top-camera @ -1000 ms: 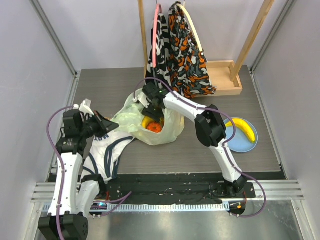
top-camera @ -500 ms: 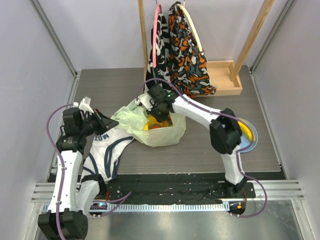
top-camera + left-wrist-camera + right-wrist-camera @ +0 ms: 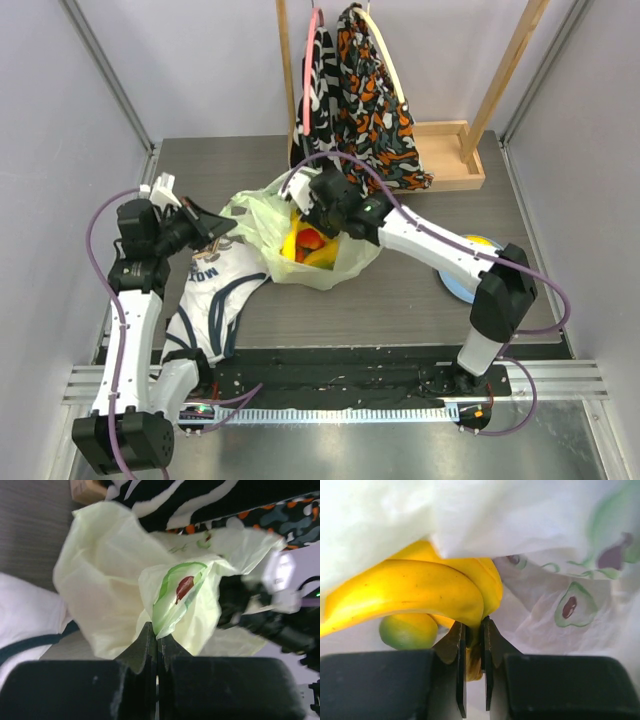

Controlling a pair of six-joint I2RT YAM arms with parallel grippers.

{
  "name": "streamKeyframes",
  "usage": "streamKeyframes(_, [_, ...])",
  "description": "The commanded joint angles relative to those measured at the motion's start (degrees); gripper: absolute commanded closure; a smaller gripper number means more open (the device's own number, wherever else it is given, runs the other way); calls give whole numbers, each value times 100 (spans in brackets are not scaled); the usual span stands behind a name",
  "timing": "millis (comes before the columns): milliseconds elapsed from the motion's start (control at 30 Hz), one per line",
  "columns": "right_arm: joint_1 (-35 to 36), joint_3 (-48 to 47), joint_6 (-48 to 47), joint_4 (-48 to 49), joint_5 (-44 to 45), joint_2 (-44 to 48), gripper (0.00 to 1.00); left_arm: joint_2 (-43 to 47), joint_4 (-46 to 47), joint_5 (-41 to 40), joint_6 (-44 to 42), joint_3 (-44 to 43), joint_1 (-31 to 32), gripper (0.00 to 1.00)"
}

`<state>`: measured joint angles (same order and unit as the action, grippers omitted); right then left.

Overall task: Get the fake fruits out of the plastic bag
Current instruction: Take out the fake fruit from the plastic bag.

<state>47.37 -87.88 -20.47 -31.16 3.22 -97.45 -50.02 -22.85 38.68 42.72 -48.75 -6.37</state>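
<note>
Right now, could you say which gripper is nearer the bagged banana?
Right. The right gripper is shut on the banana; the left gripper pinches the bag beside it.

Grey table [image 3: 400,310], plastic bag [image 3: 250,218], white garment [image 3: 215,290], blue plate [image 3: 452,284]

The grey wood-grain table [image 3: 400,305] is enclosed by plain pale lilac walls [image 3: 200,60] with metal corner rails [image 3: 110,75]. A wooden rack [image 3: 510,65] stands at the far edge. Lighting is even and diffuse.
</note>
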Motion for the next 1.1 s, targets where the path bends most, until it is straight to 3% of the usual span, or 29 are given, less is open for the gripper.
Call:
streamKeyframes(0, [325,323,132,566,1925,59,99,-52,520,-184,158,-906,-31,100])
streamKeyframes(67, [334,394,-140,891,2609,86,99,-113,344,-377,393,-1109,-74,100])
streamKeyframes(133, [325,490,-569,1267,2719,234,99,-183,448,-282,710,-1172,-180,100])
streamKeyframes(400, [887,1070,-1309,2122,1614,1262,99,-631,896,-62,1282,-1356,-215,100])
streamKeyframes(533, [1326,1773,-1820,3279,1269,1966,99,-877,1002,-9,1309,-1391,-215,100])
streamKeyframes(633, [1450,1871,-1698,3598,1215,2274,99,-887,1011,26,1256,-1330,-215,100])
streamKeyframes(833, [1292,835,-134,3644,1523,2134,99,-825,1037,0,1230,-1075,-224,100])
streamKeyframes(967, [1161,-349,-440,3152,1874,1993,99,-843,950,0,1108,-1110,-215,100])
streamKeyframes(1067, [601,-721,-502,2142,2067,2316,99,-816,870,-27,967,-1172,-215,100])
